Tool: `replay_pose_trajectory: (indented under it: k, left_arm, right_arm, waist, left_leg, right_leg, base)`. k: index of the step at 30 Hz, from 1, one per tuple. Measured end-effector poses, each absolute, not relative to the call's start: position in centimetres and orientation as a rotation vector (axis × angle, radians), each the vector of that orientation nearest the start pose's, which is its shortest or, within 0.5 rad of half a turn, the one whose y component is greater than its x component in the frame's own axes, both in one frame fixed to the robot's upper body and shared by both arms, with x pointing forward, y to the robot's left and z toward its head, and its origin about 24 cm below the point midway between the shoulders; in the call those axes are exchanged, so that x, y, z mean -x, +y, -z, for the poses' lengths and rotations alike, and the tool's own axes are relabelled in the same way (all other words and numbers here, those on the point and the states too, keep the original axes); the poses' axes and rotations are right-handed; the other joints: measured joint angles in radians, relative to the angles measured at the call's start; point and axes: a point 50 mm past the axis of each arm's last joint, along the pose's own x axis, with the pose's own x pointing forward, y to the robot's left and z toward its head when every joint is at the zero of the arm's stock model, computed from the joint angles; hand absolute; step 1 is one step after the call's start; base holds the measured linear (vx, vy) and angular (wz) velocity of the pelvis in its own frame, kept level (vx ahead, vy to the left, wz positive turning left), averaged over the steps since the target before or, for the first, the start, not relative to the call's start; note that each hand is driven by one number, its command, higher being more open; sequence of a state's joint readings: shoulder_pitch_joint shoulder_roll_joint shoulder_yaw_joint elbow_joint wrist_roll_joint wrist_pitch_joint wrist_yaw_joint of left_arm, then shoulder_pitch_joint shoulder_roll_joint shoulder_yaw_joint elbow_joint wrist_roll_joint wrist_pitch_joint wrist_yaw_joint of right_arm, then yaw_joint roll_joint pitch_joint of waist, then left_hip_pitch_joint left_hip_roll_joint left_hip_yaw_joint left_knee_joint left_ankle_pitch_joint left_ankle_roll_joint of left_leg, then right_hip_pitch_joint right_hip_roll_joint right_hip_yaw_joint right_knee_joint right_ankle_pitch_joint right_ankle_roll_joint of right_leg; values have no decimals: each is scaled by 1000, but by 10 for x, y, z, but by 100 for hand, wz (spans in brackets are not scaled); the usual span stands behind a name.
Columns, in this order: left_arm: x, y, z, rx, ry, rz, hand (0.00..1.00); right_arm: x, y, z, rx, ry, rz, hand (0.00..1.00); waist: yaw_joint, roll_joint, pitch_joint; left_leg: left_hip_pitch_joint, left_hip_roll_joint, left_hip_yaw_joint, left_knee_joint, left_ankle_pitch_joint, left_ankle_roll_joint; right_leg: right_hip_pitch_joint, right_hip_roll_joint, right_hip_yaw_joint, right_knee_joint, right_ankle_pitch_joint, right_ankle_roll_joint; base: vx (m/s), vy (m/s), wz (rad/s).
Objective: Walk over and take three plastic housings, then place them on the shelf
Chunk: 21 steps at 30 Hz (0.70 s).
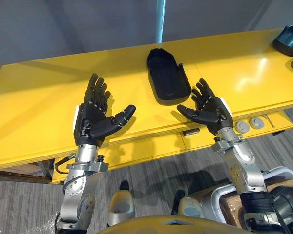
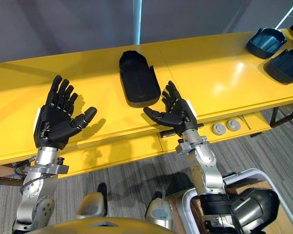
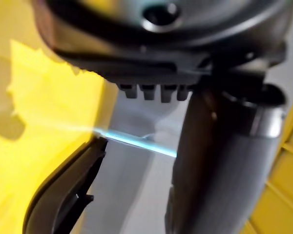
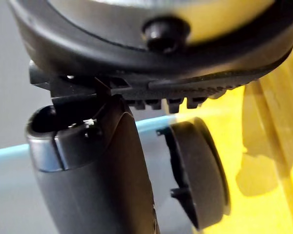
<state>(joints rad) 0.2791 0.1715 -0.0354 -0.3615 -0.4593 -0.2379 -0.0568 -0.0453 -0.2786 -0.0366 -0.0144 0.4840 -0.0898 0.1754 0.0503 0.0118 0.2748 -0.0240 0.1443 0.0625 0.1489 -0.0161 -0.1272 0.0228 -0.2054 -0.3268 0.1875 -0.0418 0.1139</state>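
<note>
Left hand: your left hand (image 1: pixel 95 117) is raised over the near edge of the tabletop, palm turned inward and up. The fingers are straight and fanned apart, the thumb sticks out to the side, and there is nothing in it.
Right hand: your right hand (image 1: pixel 211 109) is raised the same way on the other side. Its fingers are spread and its thumb points toward the left hand. It is empty too.
Nearest housing: a black plastic housing (image 1: pixel 167 78) lies hollow side up on the yellow tabletop (image 1: pixel 39 112). It is beyond and between your two hands, nearer the right one, and neither hand touches it.
Other housings: a second housing (image 2: pixel 266 41) and a third housing (image 2: pixel 284 66), both dark, sit just beside each other at the far right end of the tabletop, well apart from your hands.
Ledge: a lower yellow ledge (image 2: pixel 112 151) runs under the front edge. A pair of round silver discs (image 2: pixel 218 128) is set into it near your right wrist.
Floor: grey carpet (image 1: pixel 151 170) lies below the ledge.
</note>
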Motion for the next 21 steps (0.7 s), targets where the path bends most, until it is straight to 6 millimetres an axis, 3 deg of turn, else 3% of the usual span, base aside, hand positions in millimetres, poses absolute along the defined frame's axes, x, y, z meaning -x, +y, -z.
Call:
replay_pose_trajectory:
  k: [4,8,11,16,21]
  left_arm:
    - [-190,179,-86,306,-313,30,100]
    - [-188,178,-84,332,-312,17,100]
    - [-187,174,-92,347,-348,44,100]
    - [-184,155,-107,451,-428,166,100]
    - [-191,132,-114,490,-442,267,100]
  right_arm:
    - [-243,-200,-103,-237,-349,-59,100]
    - [-224,-207,-120,-261,-499,89,100]
    - [-213,-208,-110,-270,-471,172,100]
    - [-190,-206,-77,-342,-312,333,100]
    - [-161,-219,-54,-227,-177,514,100]
  waist:
    - [-2,9,-31]
    - [-23,-6,-78]
    - [-31,-13,-99]
    - [-55,-8,-114]
    - [-117,-7,-124]
  left_leg:
    - [10,-2,21,-34,7,1]
    - [39,-9,46,-65,5,2]
    - [65,-11,79,-87,2,4]
    - [106,-14,163,-121,-4,7]
    - [157,-10,320,-115,-45,2]
  right_leg:
    - [8,7,7,-52,26,6]
    - [30,9,25,-102,43,14]
    - [33,9,52,-125,55,15]
    - [31,15,120,-178,91,20]
    - [-11,34,280,-211,130,25]
  base:
    - [78,8,-10]
    - [85,23,-15]
    - [59,21,-29]
    - [28,29,-43]
    - [-2,39,-87]
